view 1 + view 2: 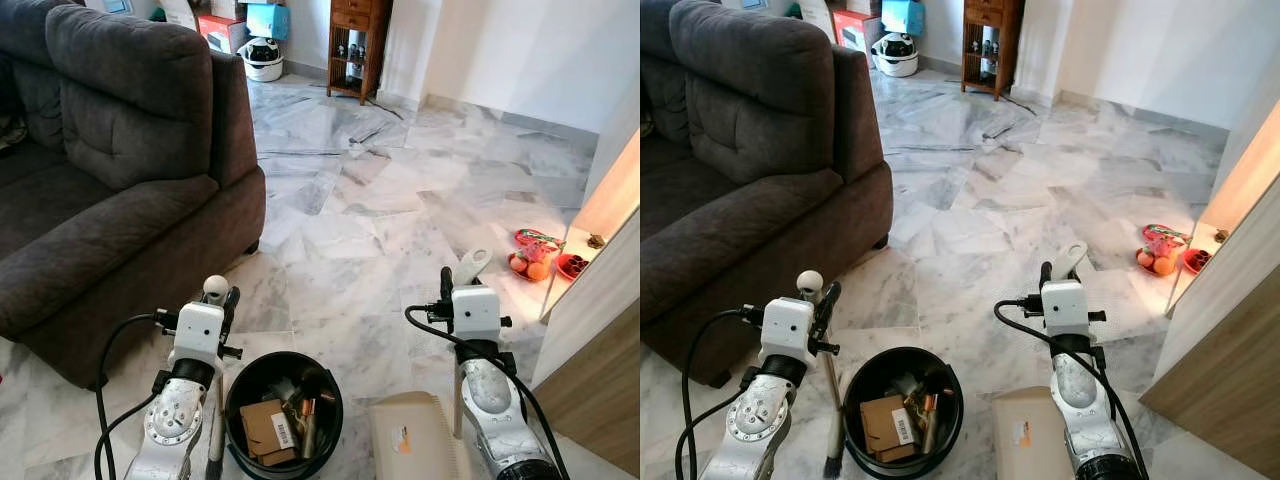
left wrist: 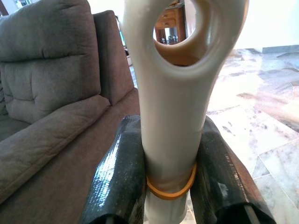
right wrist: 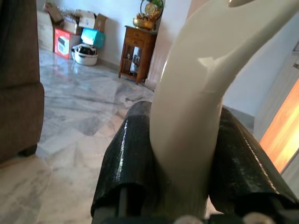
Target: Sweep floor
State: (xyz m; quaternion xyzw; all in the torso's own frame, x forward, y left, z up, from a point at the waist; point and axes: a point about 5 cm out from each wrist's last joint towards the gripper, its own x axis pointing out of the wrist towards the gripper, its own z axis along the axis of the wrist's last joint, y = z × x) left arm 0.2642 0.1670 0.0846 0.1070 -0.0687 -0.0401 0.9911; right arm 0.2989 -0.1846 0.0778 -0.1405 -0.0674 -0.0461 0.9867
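In left claw (image 1: pixel 222 297), brush handle (image 2: pixel 173 116), clamped upright

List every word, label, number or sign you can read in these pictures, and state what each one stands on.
No text can be read.
White barcode label on the cardboard in the black bin: too small.
Orange mark on the beige dustpan: blurred.
Print on the red box by the far wall: too small.

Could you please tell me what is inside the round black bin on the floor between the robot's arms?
The round black bin holds a brown cardboard piece with a barcode label and dark and metallic scraps. Whatever lies beneath them is hidden.
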